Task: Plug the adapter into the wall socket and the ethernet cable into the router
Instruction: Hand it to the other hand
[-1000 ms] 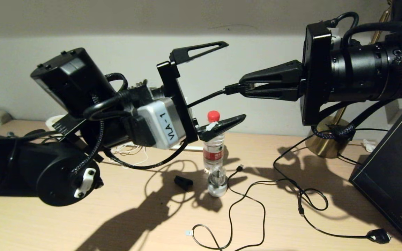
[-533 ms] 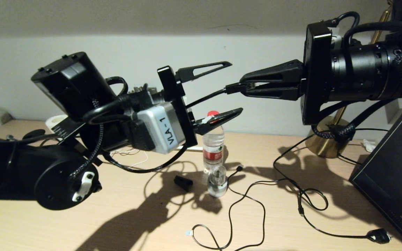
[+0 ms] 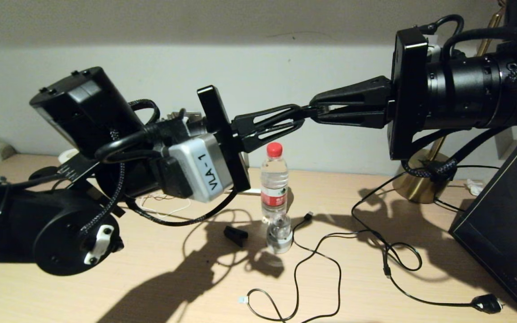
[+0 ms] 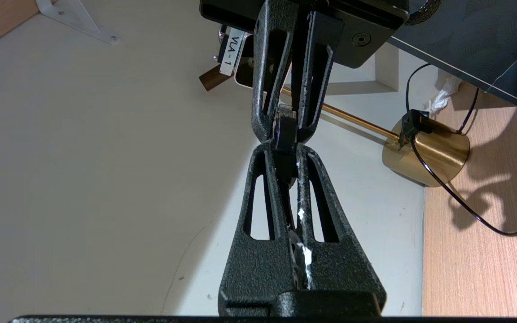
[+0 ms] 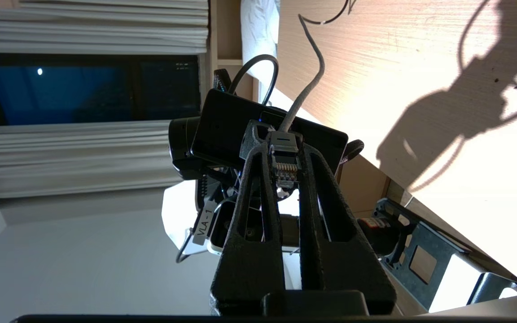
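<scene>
Both our tools meet tip to tip in the air above the desk, pinching the ethernet cable's plug end between them.

Our right tool (image 3: 314, 112) is clamped on the clear-tipped plug of the ethernet cable (image 5: 283, 166), whose gold contacts show between its fingers (image 5: 258, 193) in the right wrist view. Our left tool (image 3: 299, 117) is closed together just behind that plug, its fingers (image 4: 263, 188) gripping the same cable end right at the right tool's tips. Below them on the desk (image 3: 151, 278) stand a clear water bottle with a red cap (image 3: 274, 184) and, near it, a small black clip-like piece (image 3: 235, 234). Thin black cords (image 3: 330, 251) loop across the desk to the right, one ending in a mains plug (image 3: 487, 304). A brass lamp base (image 3: 420, 179) and a dark box (image 3: 505, 224) sit at the far right.
</scene>
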